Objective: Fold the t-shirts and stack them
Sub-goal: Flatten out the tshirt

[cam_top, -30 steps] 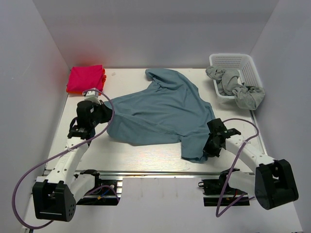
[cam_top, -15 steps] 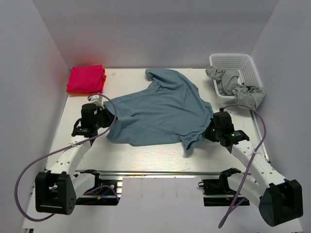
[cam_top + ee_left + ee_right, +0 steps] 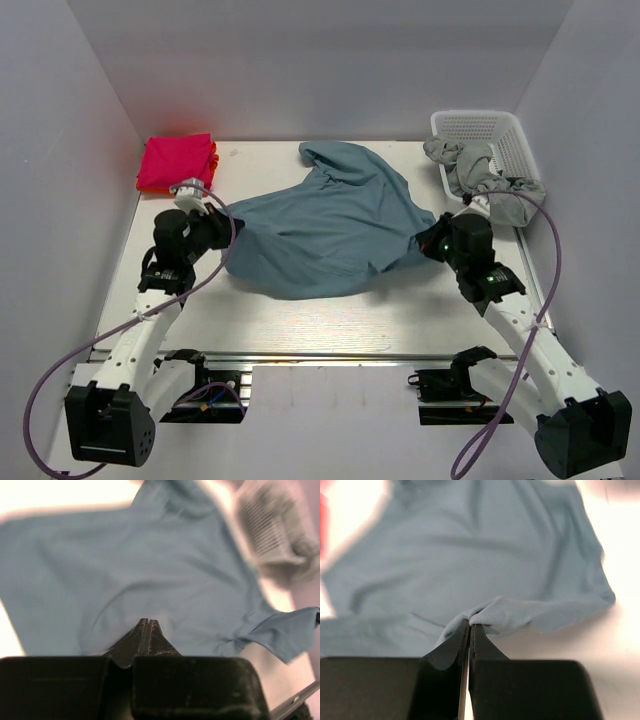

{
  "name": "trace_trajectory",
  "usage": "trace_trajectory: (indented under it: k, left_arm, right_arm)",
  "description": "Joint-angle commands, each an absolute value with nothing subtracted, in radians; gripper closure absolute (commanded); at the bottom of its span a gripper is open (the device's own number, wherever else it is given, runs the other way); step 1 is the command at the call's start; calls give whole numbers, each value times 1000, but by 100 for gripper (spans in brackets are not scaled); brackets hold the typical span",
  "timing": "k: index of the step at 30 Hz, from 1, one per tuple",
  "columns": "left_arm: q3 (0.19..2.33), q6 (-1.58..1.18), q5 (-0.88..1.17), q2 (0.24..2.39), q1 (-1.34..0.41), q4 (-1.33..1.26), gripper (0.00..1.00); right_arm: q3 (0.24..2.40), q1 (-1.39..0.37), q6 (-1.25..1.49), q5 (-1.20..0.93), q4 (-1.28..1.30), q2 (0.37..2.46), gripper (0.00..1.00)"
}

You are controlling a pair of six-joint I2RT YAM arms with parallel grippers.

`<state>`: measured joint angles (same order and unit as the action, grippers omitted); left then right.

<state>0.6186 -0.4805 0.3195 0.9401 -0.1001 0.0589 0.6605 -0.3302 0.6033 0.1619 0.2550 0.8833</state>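
Spreading the teal shirt, ahead of the first fold: I had the left gripper pinched tight on one side edge of the cloth and the right gripper clamped on a small fold of the opposite edge. Both pairs of jaws were closed to a hairline, with fabric fanning out ahead of the tips in each wrist view. The shirt hung between the two sets of jaws, sagging onto the table on their near side and bunched into a hump well beyond them. A pink shirt lay folded beyond the left jaws, apart from them. A grey shirt spilled over the rim of the basket just beyond the right jaws.

By my reading, the step in hand was flattening, not folding. The next move called for drawing the jaws apart until the slack went out, then lowering the cloth flat. The far hump would need smoothing before any crease. I could not tell which edge was hem and which was sleeve.
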Motion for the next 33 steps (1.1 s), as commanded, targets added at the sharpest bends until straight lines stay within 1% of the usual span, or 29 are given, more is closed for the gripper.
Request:
trace_trajectory:
  k: [1, 2, 5, 6, 8, 9, 10, 11, 13, 15, 19, 23, 24, 27, 29, 31, 33]
  left_arm:
    - [716, -502, 342, 907, -103, -31, 100]
    - [754, -502, 330, 907, -103, -31, 100]
    - [846, -511, 264, 916, -103, -8, 100]
    - [873, -502, 235, 916, -103, 3, 100]
    - [951, -491, 142, 916, -103, 26, 100]
    - [977, -482, 106, 916, -103, 47, 100]
    - [1029, -471, 24, 916, -103, 61, 100]
    - [1054, -450, -12, 905, -103, 75, 100]
    - [1125, -428, -92, 896, -94, 91, 100]
    - [1179, -393, -126, 896, -94, 127, 100]
    - [1308, -329, -182, 905, -84, 146, 100]
    - [1406, -291, -193, 914, -84, 169, 100]
    - [1442, -276, -193, 914, -84, 169, 100]
    - [1503, -252, -204, 914, -84, 193, 100]
    - [1531, -232, -219, 914, -84, 207, 100]
    - [1552, -209, -254, 885, -84, 218, 100]
    - [1583, -193, -305, 876, -93, 218, 100]
  right_arm:
    - [767, -330, 531, 170, -20, 844, 100]
    - [834, -331, 517, 173, -26, 850, 100]
    - [932, -331, 466, 210, -70, 861, 100]
    - [971, -330, 450, 265, -80, 861, 100]
    - [1033, -331, 399, 291, -110, 861, 100]
    - [1084, -328, 385, 348, -109, 870, 100]
    - [1110, -330, 349, 360, -104, 874, 100]
    - [1190, -333, 335, 408, -103, 894, 100]
    - [1236, -330, 278, 436, -95, 907, 100]
    - [1326, -333, 239, 449, -83, 926, 100]
    - [1457, -333, 186, 407, -55, 946, 100]
    - [1572, -331, 149, 310, -28, 959, 100]
    - [1629, -330, 137, 275, -12, 959, 100]
    - [1712, -331, 106, 203, 33, 966, 100]
    - [1762, -331, 94, 190, 38, 963, 100]
    - [1830, -331, 72, 169, 57, 956, 100]
    - [1841, -333, 52, 97, 39, 916, 100]
